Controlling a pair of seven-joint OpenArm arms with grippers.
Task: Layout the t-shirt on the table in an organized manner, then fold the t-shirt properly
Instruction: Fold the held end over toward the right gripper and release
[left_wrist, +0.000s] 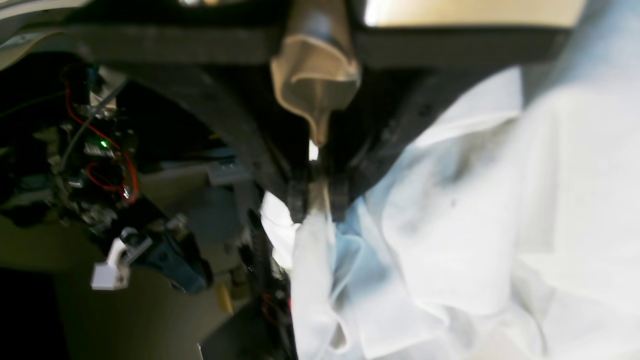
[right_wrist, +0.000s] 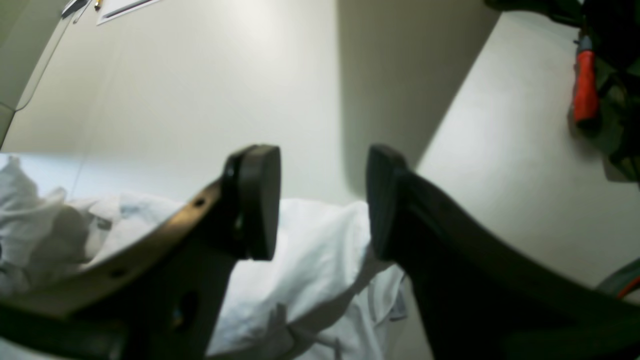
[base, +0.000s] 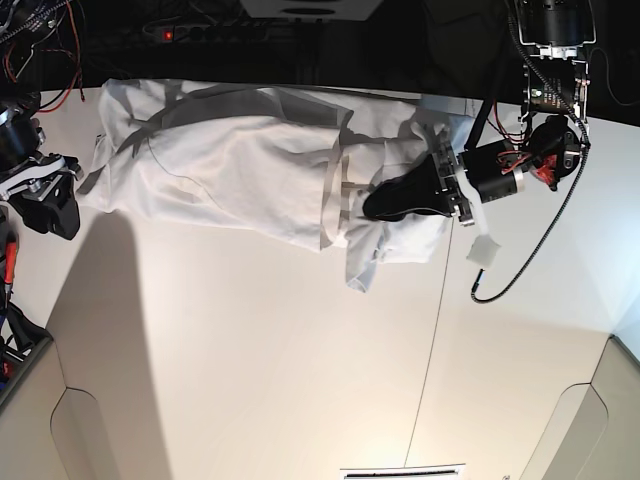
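Observation:
The white t-shirt (base: 240, 160) lies crumpled and stretched sideways along the far part of the white table (base: 250, 350). My left gripper (base: 370, 207) is over the shirt's right part. In the left wrist view the left gripper (left_wrist: 317, 202) is shut on a pinched fold of the shirt (left_wrist: 450, 225). My right gripper (base: 62, 205) is at the shirt's left end, beside its edge. In the right wrist view the right gripper (right_wrist: 322, 202) is open and empty, with its two pads apart just above the shirt (right_wrist: 310, 260) and the bare table (right_wrist: 200, 100) beyond.
A thin dark seam (base: 425, 360) runs across the table. A white connector block (base: 483, 250) hangs on a cable from the left arm. Circuit boards and wires (base: 545, 90) show at the left in the left wrist view. An orange-handled tool (right_wrist: 584, 90) lies at the table edge.

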